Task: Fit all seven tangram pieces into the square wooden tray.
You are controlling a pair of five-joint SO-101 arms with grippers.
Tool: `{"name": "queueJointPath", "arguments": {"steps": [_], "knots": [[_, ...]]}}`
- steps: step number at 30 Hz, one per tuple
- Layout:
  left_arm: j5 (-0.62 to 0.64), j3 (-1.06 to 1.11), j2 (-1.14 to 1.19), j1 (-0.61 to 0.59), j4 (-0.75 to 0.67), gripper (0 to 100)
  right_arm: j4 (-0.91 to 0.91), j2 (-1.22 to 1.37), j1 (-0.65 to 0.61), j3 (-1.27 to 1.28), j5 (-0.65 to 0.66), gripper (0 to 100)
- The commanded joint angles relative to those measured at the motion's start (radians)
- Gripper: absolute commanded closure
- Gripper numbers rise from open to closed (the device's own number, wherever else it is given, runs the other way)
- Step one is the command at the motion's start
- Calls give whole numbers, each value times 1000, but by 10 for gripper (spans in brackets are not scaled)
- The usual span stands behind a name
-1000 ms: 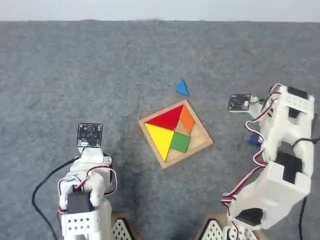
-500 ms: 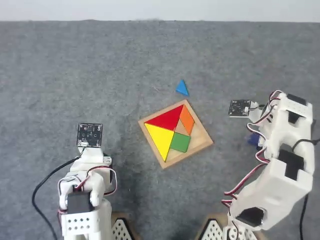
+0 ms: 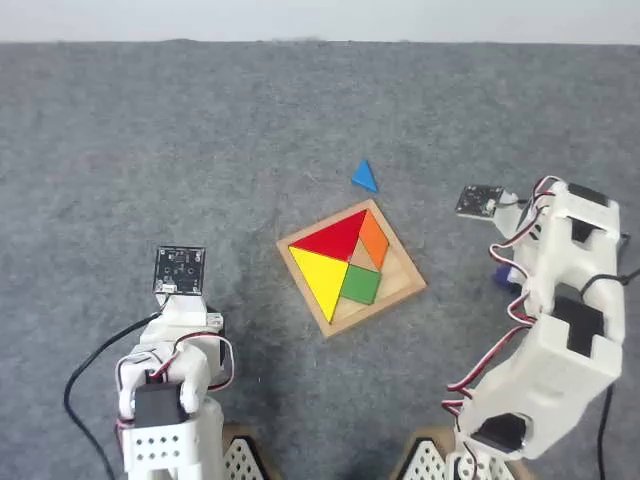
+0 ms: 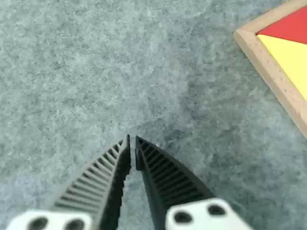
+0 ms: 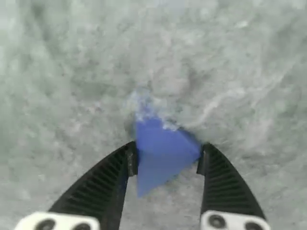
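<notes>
The square wooden tray (image 3: pixel 408 287) lies turned like a diamond in the middle of the mat. It holds a red triangle (image 3: pixel 330 239), a yellow triangle (image 3: pixel 322 277), an orange piece (image 3: pixel 375 241) and a green piece (image 3: pixel 361 286). A small blue triangle (image 3: pixel 365 177) lies on the mat just beyond the tray. My right gripper (image 5: pixel 165 148) is shut on a blue-violet triangle (image 5: pixel 160 155) low over the mat; that triangle (image 3: pixel 504 278) peeks out beside the right arm (image 3: pixel 560 290). My left gripper (image 4: pixel 132 140) is shut and holds nothing, a little way from the tray's corner (image 4: pixel 254 48).
Grey felt covers the whole table. The left arm (image 3: pixel 172 350) stands at the near left, with open mat between it and the tray. The mat's far edge meets a pale wall at the back.
The right arm's wrist has shifted slightly, first toward the near side and then back, with the blue-violet triangle staying under it. The left arm and the tray have not moved.
</notes>
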Motion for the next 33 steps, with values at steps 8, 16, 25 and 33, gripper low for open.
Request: {"name": "queueJointPath", "arguments": {"steps": [8, 16, 25, 33], "knots": [[17, -13, -18, -2, 3, 982, 47, -200, -209, 18, -551, 855], [17, -13, -18, -2, 3, 982, 136, -403, -456, 21, -904, 855], [17, -13, -18, -2, 3, 982, 59, -295, -610, 23, -1293, 854], [17, -13, -18, -2, 3, 982, -12, -133, -615, 17, -1574, 854]]}}
